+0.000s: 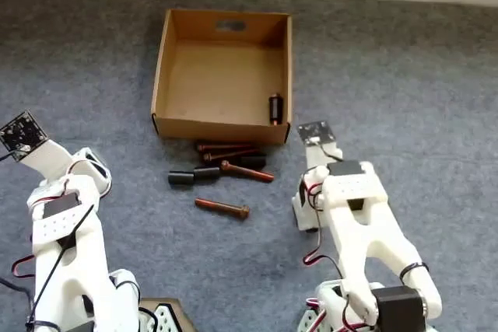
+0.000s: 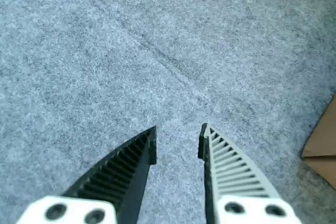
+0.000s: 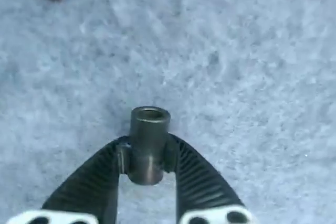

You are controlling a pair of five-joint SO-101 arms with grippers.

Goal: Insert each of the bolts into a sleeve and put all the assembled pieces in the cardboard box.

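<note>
Hovering over grey carpet, left gripper is parted, empty; right gripper clamps a sleeve.

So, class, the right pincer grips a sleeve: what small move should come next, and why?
Probably swing the left pincer toward the lone bolt to pick it up. The right pincer holds a sleeve with its bore exposed, while the left one is open over bare carpet.
</note>
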